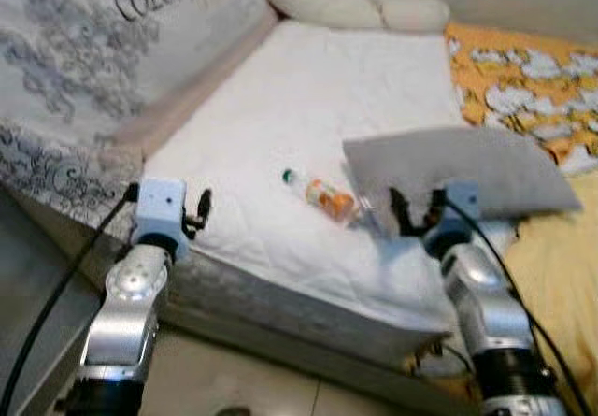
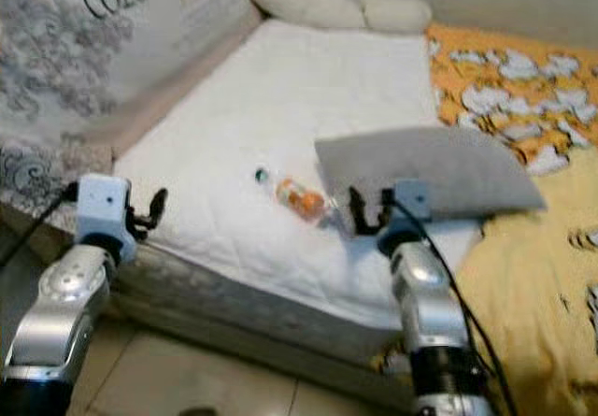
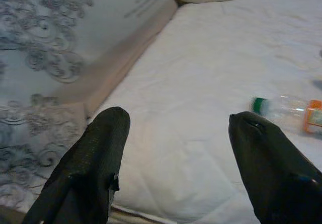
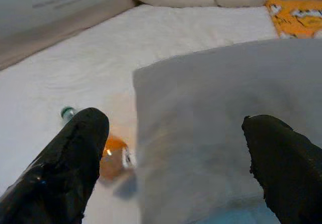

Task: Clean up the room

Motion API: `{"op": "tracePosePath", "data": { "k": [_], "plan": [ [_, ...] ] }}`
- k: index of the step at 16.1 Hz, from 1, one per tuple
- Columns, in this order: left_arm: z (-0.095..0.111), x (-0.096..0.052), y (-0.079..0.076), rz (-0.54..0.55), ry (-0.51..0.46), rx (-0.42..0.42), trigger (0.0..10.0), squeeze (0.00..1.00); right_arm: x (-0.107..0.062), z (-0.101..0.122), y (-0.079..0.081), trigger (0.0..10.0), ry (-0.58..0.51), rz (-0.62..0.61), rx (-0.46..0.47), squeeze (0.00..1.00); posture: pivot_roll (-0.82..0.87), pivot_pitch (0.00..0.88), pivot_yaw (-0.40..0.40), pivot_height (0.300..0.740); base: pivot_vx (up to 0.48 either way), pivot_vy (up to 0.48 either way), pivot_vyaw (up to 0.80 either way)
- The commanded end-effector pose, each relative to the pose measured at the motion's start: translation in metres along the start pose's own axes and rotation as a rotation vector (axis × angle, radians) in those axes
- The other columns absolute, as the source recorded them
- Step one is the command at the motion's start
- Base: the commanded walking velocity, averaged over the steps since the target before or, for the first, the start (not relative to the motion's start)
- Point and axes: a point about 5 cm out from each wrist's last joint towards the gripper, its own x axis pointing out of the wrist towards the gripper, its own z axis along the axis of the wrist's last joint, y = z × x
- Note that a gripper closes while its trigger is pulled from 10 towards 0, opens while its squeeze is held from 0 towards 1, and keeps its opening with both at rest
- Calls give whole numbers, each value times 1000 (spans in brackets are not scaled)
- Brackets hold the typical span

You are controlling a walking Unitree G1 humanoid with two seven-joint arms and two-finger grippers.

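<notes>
A clear plastic bottle [image 1: 322,194] with a green cap and an orange label lies on its side on the white mattress [image 1: 280,117]. A grey pillow [image 1: 458,168] rests just right of it, partly over the mattress edge. My right gripper [image 1: 415,212] hovers open at the pillow's near edge, close to the bottle's right end [image 4: 114,159]. My left gripper [image 1: 198,212] stands open over the mattress's near left corner, well left of the bottle [image 3: 287,114].
A patterned grey headboard cushion [image 1: 84,51] runs along the left. A cream bolster [image 1: 355,7] lies at the far end. An orange and yellow patterned blanket [image 1: 533,89] covers the right side. Tiled floor [image 1: 243,379] shows below the mattress edge.
</notes>
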Motion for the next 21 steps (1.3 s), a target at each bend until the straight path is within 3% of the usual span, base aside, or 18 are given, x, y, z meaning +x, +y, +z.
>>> {"op": "tracePosePath", "data": {
  "k": [1,3,8,15,17,19,20,21],
  "plan": [
    [2,-1,8,19,-4,10,10000,0,2,0,11,10000,2,35,6,0,103,0,-2,740,334,0,0],
    [1,-1,7,18,-4,10,10000,0,1,0,13,10000,4,52,0,0,103,0,-2,740,332,0,0],
    [3,0,4,7,-9,13,10000,0,1,-2,16,10000,6,67,-22,0,105,0,-3,740,332,0,799],
    [3,0,2,-9,-9,21,10000,0,1,-6,15,10000,34,75,1,0,121,0,-9,740,333,0,0],
    [5,-3,-2,-40,-13,22,10000,0,-4,-12,12,10000,68,98,-36,0,130,0,-18,740,157,0,0],
    [4,-11,-6,-96,1,62,10000,0,-10,-15,4,10000,101,106,-67,384,135,0,-20,740,0,0,0],
    [3,-19,-8,-142,8,96,10000,0,-17,-17,-2,10000,139,136,-132,1000,142,0,-21,740,0,0,0],
    [2,-22,-8,-149,10,95,10000,0,-19,-17,-4,10000,143,138,-140,1000,142,0,-21,740,0,0,0]
  ]
}}
